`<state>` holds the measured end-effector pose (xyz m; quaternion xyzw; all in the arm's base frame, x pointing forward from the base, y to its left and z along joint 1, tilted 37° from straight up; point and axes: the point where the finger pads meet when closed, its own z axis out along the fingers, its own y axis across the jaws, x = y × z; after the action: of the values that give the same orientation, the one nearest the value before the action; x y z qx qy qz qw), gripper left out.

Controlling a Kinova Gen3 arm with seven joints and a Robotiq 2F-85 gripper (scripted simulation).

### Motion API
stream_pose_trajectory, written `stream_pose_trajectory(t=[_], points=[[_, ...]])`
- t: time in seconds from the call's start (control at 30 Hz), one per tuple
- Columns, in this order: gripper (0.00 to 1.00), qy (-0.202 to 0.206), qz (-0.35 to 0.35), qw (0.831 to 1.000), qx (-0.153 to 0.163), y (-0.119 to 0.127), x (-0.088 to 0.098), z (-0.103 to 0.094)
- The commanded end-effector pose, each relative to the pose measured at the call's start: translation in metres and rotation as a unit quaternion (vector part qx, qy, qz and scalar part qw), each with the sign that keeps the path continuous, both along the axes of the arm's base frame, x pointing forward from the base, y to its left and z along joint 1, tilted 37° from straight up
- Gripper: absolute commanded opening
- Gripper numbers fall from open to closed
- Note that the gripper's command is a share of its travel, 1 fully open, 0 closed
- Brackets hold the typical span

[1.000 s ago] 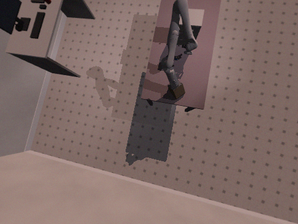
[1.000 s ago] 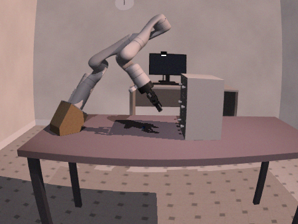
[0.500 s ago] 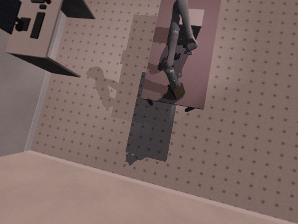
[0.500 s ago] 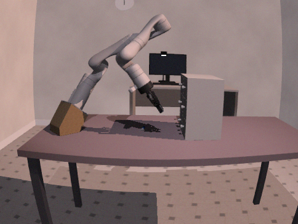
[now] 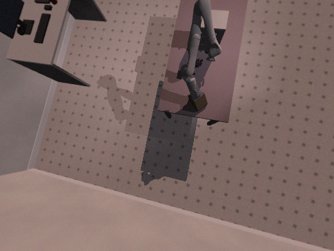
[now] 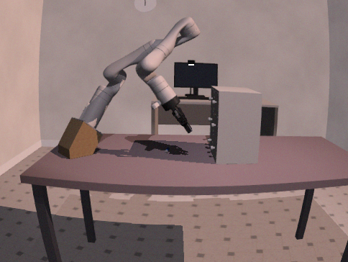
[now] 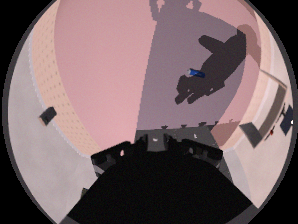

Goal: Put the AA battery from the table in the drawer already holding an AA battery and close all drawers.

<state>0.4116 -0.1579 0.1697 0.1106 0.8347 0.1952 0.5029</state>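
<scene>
In front of the chest [image 5: 215,18] [image 6: 237,122] [image 7: 200,134], and well apart from it, the AA battery [image 5: 197,66] [image 6: 167,150] [image 7: 196,73] is lying on the surface [image 5: 221,86] [image 6: 144,173] [image 7: 100,75]; being probably light, stiff and smooth, it is inviting a grip across its middle, though liable to roll. Nearer the chest, the claw [image 5: 211,59] [image 6: 190,131] [image 7: 155,138] is hanging partly open, holding nothing.

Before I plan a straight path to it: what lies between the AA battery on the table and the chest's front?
No object; only shadowed tabletop shows there, in the wrist view.
</scene>
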Motion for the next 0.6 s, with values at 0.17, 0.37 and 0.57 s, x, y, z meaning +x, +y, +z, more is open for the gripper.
stream_pose_trajectory(t=[0.17, 0.37, 0.57], points=[[0.33, 0.000, 0.002, 1.000, 0.000, 0.006, 0.023, -0.009], [0.33, 0.000, 0.002, 1.000, 0.000, 0.012, 0.050, -0.019], [0.33, 0.000, 0.002, 1.000, 0.000, 0.015, 0.069, -0.026]])
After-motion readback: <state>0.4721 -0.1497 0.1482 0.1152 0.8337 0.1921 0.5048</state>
